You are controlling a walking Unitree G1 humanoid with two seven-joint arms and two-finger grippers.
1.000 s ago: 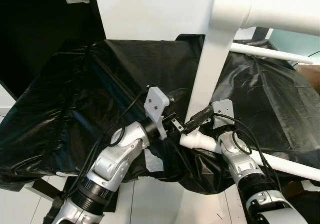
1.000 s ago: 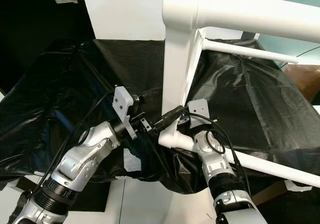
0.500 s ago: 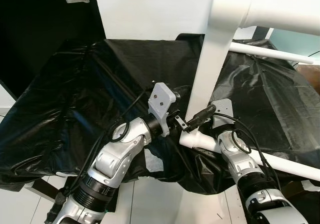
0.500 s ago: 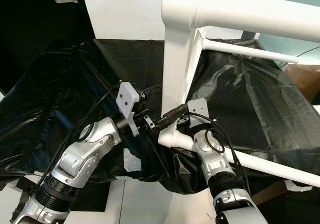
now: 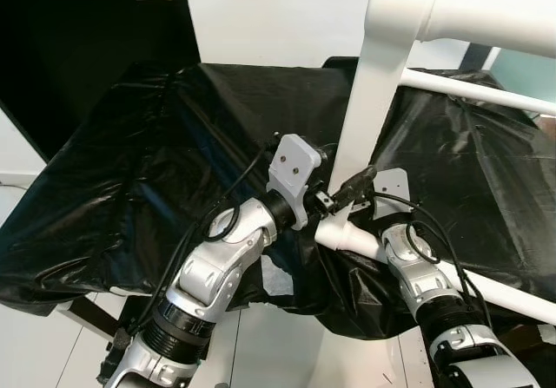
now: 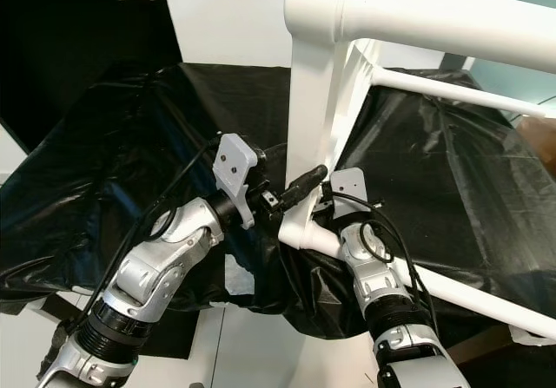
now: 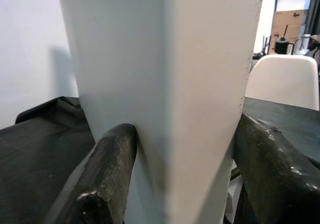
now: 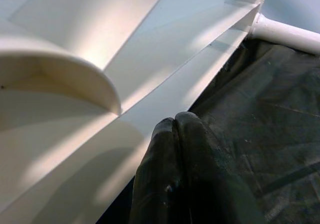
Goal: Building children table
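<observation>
My left gripper (image 7: 165, 184) has its two black fingers (image 7: 102, 179) spread around the upright white panel (image 5: 369, 101) of the children's table. One finger lies against each side of the panel's narrow edge, so I am clasping it near its lower end. The table (image 6: 417, 23) is in front of me, standing on its side on a surface draped in black plastic sheeting (image 5: 130, 171). Its thick round white leg (image 5: 469, 19) runs across the top, and a thinner white rail (image 5: 478, 93) runs off to my right.

My right gripper (image 8: 185, 154) has its fingers pressed flat together with nothing between them. The joined tips are free, just short of the edge of the table's inner white face and away from a rounded white piece (image 8: 55, 68). In the head views that gripper sits just to the right of the panel's base, close to my left one, beside the round white tube (image 5: 347, 236) lying over the sheeting's front edge.
</observation>
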